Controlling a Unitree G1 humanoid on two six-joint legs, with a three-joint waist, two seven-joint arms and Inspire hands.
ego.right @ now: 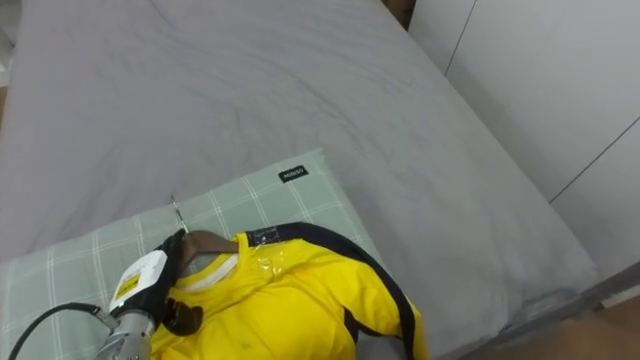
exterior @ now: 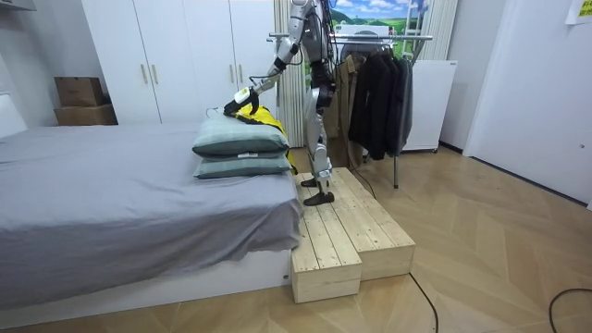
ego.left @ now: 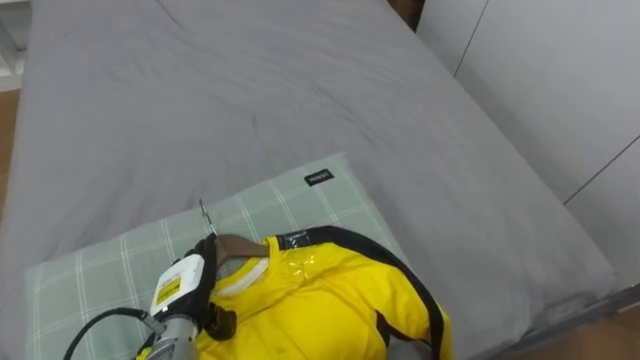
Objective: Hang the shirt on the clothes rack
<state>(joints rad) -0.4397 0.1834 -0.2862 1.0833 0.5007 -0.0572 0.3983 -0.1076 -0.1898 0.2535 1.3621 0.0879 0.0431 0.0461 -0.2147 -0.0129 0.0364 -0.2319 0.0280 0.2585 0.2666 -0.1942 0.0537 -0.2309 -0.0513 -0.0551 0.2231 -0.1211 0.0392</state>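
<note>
One left hand (ego.left: 186,282), fingers (ego.left: 211,246) open at wooden hanger (ego.left: 241,247) in glossy yellow shirt (ego.left: 320,300).

A black-trimmed yellow shirt (ego.left: 320,300) on a brown hanger (ego.left: 236,246) lies atop the green checked pillow (ego.left: 285,205).

Grey bed (ego.left: 300,90); two stacked green pillows (exterior: 240,141); white wardrobe (exterior: 176,55); wooden platform (exterior: 351,231)
</note>
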